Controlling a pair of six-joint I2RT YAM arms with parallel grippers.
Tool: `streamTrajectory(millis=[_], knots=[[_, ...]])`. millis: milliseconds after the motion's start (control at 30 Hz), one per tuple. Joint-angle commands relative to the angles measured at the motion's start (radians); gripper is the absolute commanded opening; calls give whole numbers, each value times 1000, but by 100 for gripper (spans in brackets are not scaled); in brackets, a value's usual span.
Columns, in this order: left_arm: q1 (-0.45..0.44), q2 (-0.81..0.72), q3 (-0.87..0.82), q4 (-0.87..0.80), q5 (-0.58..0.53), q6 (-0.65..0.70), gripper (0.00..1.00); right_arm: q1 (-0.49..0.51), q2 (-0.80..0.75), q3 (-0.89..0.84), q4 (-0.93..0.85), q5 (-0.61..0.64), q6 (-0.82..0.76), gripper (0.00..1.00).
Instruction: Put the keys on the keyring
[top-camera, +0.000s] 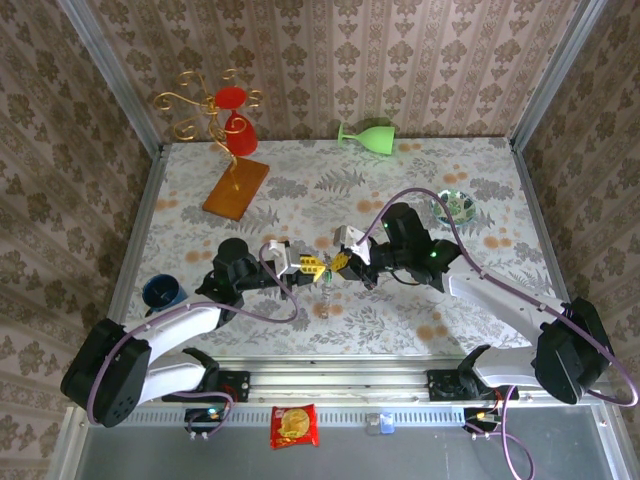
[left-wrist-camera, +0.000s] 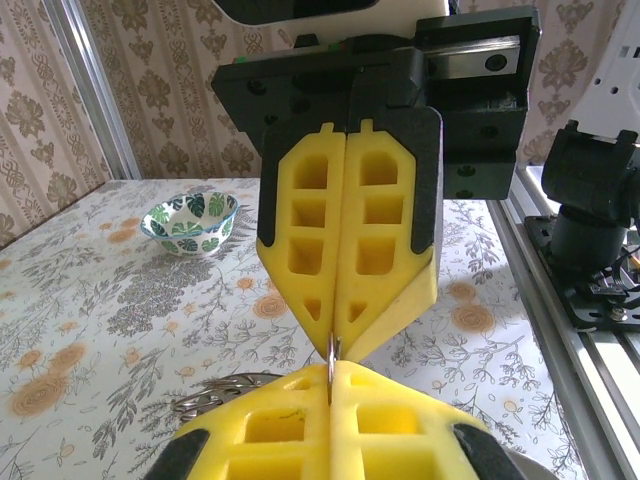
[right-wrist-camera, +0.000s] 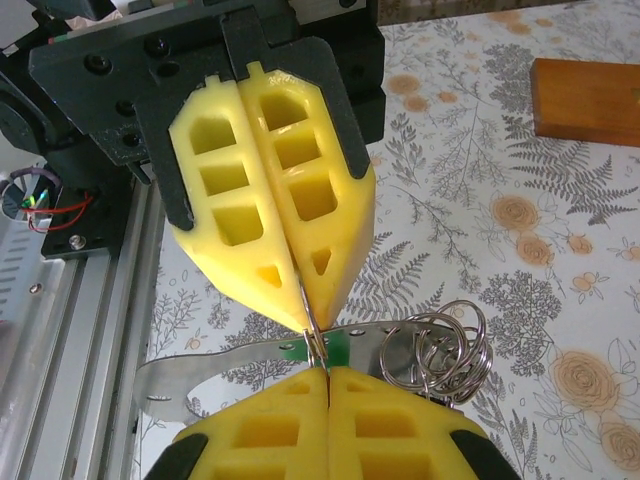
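Observation:
My left gripper (top-camera: 303, 265) and right gripper (top-camera: 338, 264) meet tip to tip over the middle of the table. Both are shut on the same thin wire ring, the keyring (right-wrist-camera: 314, 338) as far as I can tell. That wire runs straight from my left gripper (left-wrist-camera: 333, 372) up into the opposing yellow fingers (left-wrist-camera: 385, 290). Behind the pinch hangs a flat silver strip (right-wrist-camera: 220, 365) with a green patch (right-wrist-camera: 338, 347), apparently a green-headed key. A bunch of split rings (right-wrist-camera: 440, 345) dangles beside my right gripper (right-wrist-camera: 325, 372). The dark-headed key is hidden.
A patterned bowl (top-camera: 452, 207) sits back right. A wooden base (top-camera: 236, 187) with gold hooks and a red cup (top-camera: 232, 110) stands back left. A green glass (top-camera: 368, 135) lies at the back wall, and a blue cup (top-camera: 160, 292) stands at the left edge.

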Motion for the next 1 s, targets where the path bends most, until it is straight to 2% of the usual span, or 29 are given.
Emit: streamTrajectory(millis=[0,200,267,367,467,700,967], knots=[[5,-17,-1,69,39,10,0,4,30,34,-39,6,-1,0],[-11,-12,-1,93,37,13,0,7,65,42,23,-47,51,1],[-12,-15,-10,102,19,16,0,5,45,27,53,-38,59,8],[-14,-17,-24,117,-3,14,0,1,-13,-37,147,-21,74,25],[-14,-9,-25,133,0,0,0,1,-52,-74,192,-23,60,32],[-17,15,-24,175,26,-42,0,10,-41,-83,230,-54,57,34],[-21,29,-23,199,26,-51,0,16,-12,-81,249,-46,64,24]])
